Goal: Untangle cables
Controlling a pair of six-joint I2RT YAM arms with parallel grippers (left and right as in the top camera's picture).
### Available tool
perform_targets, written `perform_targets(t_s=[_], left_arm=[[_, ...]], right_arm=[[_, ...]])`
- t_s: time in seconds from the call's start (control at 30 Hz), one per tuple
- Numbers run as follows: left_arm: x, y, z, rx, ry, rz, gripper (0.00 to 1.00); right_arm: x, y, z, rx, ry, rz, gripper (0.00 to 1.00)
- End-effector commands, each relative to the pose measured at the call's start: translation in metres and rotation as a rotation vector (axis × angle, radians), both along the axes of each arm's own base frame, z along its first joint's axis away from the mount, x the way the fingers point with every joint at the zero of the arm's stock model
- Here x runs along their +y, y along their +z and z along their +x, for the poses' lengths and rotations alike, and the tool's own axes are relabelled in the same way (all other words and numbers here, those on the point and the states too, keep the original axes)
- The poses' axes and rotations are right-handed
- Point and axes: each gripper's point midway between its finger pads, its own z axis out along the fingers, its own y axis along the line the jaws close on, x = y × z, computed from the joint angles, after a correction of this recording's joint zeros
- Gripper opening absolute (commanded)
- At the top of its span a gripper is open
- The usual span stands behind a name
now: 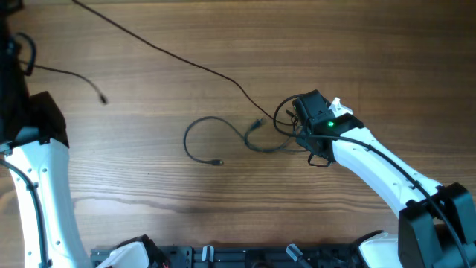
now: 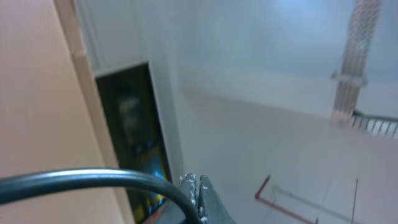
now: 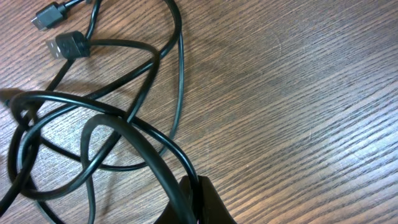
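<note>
Black thin cables (image 3: 181, 68) loosely looped on wooden table (image 1: 149, 193), right gripper (image 1: 297, 125) seemingly touching them, left gripper (image 2: 198, 190) facing the room, both jaws shut.

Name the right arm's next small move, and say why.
Probably ease the right gripper slightly rightward, away from the loose loop. The cables beneath it cross in several overlapping loops while the plugs lie free, so a gentle pull might open the crossings.

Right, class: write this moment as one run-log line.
stage: untangling | right fingers: at tangle, grip unclear | left fingers: aimed at room, away from tangle | loose cable end: far left
</note>
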Motion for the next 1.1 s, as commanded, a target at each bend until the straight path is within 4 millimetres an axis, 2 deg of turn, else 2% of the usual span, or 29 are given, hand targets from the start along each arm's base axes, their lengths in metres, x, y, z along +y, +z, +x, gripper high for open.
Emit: perform_targets(t_s=[0.0,0.1,0.17,0.27,0.33,0.37,0.43,0.53,0.57,0.67,0.77,0.83,0.97,1.03,1.07], left_arm=[[0.06,0.011,-0.014,-0.009,0.177,-0.144,0.04],[0.114,-0.023,0.001,0.164,0.31,-0.243,0.04],[0.133,-0.032,-0.001,0.208,0.352,-0.253,0.04],[0.146,-0.037,-0.005,0.228,0.386,-0.27,0.04],[0.155,-0.053,0.002,0.299,0.4,-0.305,0.04],[0.157,-0.064,0.008,0.349,0.391,-0.314,0.04],[0.154,-0.066,0.011,0.365,0.376,-0.302,0.04],[0.158,-0.071,0.013,0.407,0.473,-0.227,0.04],[0.16,-0.081,0.017,0.462,0.513,-0.194,0.04],[0.175,-0.127,0.027,0.685,0.628,-0.143,0.04],[0.205,-0.176,0.013,0.901,0.829,-0.193,0.04],[0.224,-0.201,-0.009,1.04,1.016,-0.196,0.04],[0.245,-0.222,-0.044,1.216,1.282,-0.162,0.04],[0.255,-0.248,-0.065,1.354,1.401,-0.205,0.04],[0.255,-0.255,-0.063,1.385,1.394,-0.2,0.04]], right_arm=[[-0.002,0.002,-0.001,-0.013,-0.047,0.015,0.04],[-0.002,0.002,-0.001,-0.017,-0.049,0.016,0.04],[-0.002,0.002,0.0,-0.02,-0.051,0.014,0.04],[-0.004,0.003,0.0,-0.028,-0.076,0.011,0.04],[-0.004,0.003,0.0,-0.029,-0.077,0.01,0.04],[-0.005,0.002,0.001,-0.028,-0.078,0.007,0.04],[-0.006,0.003,0.001,-0.031,-0.08,-0.002,0.04],[-0.018,0.003,-0.005,-0.048,-0.24,-0.019,0.04],[-0.021,0.004,-0.006,-0.054,-0.263,-0.03,0.04],[-0.034,0.007,-0.009,-0.058,-0.274,-0.098,0.04],[-0.043,0.006,-0.014,-0.04,-0.319,-0.11,0.04],[-0.048,0.006,-0.016,-0.031,-0.329,-0.116,0.04],[-0.05,0.006,-0.015,-0.03,-0.338,-0.117,0.04],[-0.05,0.006,-0.014,-0.034,-0.339,-0.113,0.04],[-0.049,0.006,-0.013,-0.038,-0.337,-0.106,0.04]])
